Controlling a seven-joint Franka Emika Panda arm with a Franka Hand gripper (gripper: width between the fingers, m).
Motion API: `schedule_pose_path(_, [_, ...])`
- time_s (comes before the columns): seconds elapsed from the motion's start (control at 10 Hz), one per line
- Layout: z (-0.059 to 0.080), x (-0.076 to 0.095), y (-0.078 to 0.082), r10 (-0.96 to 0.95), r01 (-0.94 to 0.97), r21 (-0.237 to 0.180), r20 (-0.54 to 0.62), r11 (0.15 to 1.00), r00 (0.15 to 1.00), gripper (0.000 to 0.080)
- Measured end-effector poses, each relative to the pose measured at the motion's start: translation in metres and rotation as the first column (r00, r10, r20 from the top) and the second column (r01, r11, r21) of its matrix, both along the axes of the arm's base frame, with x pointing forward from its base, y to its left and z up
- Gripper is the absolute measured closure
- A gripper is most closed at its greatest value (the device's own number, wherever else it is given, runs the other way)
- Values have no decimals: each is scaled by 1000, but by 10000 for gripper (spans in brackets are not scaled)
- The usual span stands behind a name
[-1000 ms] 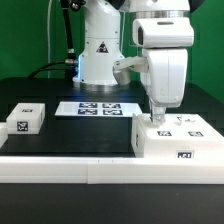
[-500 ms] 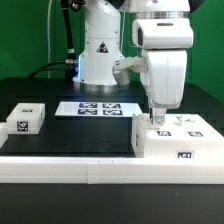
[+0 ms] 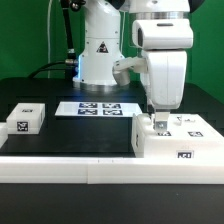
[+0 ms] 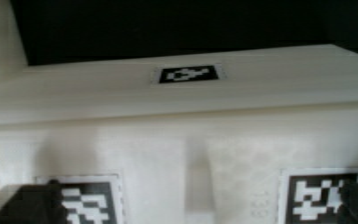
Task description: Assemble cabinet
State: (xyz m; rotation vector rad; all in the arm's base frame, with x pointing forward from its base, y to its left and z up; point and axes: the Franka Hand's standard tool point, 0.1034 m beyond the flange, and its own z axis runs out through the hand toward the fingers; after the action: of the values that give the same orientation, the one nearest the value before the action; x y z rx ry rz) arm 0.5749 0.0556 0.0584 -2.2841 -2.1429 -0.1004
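The cabinet (image 3: 185,140) is a large white box with marker tags, lying on the black table at the exterior view's right. My gripper (image 3: 157,121) points straight down over the cabinet's top near its left end, with the fingertips at or just above the surface. In the wrist view the cabinet (image 4: 176,130) fills the picture, with two of its tags close on either side. My gripper (image 4: 179,212) shows only dark finger edges at the two corners, set wide apart with a thin upright white piece between them.
A small white tagged part (image 3: 25,118) lies at the exterior view's left. The marker board (image 3: 97,108) lies flat at the back centre before the robot base (image 3: 100,55). A white ledge (image 3: 70,165) runs along the front.
My gripper has stayed in place over the cabinet's top. Only its fingers have moved, opening wide.
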Motion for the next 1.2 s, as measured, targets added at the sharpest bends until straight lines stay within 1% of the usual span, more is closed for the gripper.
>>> schedule_pose_path(0.3, [1,-1,0,-9,9,1,5,1000,1000,2])
schedule_pose_path(0.4, [9,-10,-3,-66,66,2,27,998,997,2])
schedule_pose_path(0.5, [17,-26,-7,-128,129,0,37,992,991,2])
schedule_pose_path(0.6, [21,-38,-6,-195,195,3,43,981,980,2])
schedule_pose_path(0.7, [27,-50,-1,-326,326,20,54,945,944,2])
schedule_pose_path(0.8, [30,-58,5,-401,401,24,48,916,915,2])
schedule_pose_path(0.9, [33,-62,11,-439,438,26,46,898,897,2])
schedule_pose_path(1.0, [31,-61,10,-420,420,24,46,907,906,2])
schedule_pose_path(1.2, [30,-62,10,-449,448,27,41,894,893,2])
